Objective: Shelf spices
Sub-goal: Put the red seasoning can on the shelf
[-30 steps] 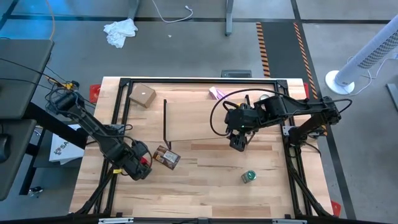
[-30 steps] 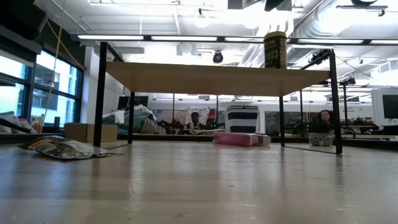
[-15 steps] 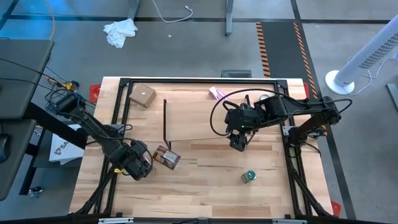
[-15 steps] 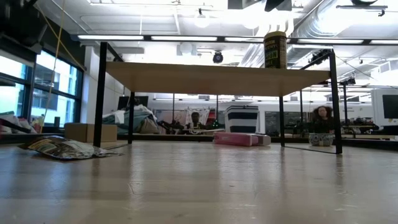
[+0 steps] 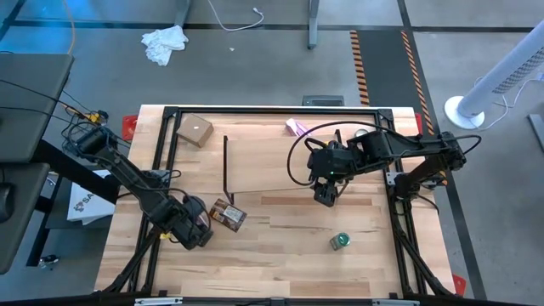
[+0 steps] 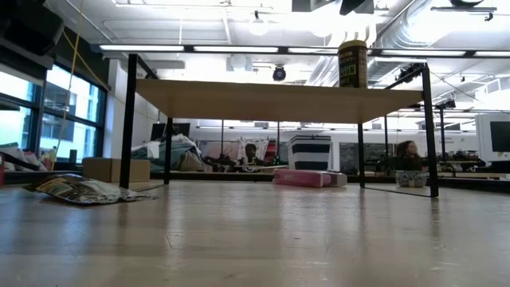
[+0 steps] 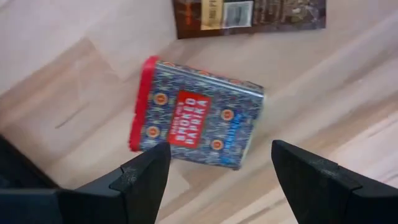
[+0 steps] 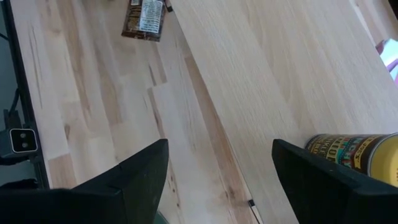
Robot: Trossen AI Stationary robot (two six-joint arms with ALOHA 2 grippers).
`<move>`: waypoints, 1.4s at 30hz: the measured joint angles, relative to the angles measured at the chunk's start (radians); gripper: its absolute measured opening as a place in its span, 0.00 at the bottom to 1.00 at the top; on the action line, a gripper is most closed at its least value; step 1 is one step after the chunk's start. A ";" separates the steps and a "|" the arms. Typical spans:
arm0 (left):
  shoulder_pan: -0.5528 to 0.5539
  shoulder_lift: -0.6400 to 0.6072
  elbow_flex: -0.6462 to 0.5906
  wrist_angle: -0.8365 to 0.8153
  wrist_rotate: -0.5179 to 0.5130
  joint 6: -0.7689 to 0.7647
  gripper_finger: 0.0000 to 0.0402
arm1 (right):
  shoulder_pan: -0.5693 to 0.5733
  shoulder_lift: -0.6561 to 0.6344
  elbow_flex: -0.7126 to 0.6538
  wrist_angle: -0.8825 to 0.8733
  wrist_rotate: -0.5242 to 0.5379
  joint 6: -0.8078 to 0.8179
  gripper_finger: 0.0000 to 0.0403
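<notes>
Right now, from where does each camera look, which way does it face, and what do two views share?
High view: above, facing straight down; both arms, shelf.
Low view: table height, facing level across; parts of the arms show at the top, yellow jar on the shelf.
Left wrist view: facing down past the open left gripper at the red paprika tin.
Right wrist view: past the open right gripper over the shelf top.
Shared: both wrist views show the brown packet.

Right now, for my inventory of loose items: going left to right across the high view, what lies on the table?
box → brown packet → pink packet → green-lidded jar → tin
</notes>
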 joint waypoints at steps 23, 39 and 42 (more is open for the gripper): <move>-0.040 0.021 0.001 0.059 -0.062 0.003 0.03 | 0.016 0.000 0.000 0.003 -0.004 0.019 0.46; -0.035 -0.122 0.129 -0.013 -0.281 0.224 0.01 | 0.016 -0.002 0.000 0.048 -0.171 -0.044 0.01; -0.036 -0.157 0.139 -0.055 -0.282 0.280 0.01 | 0.016 -0.002 0.000 0.093 -0.226 -0.061 0.00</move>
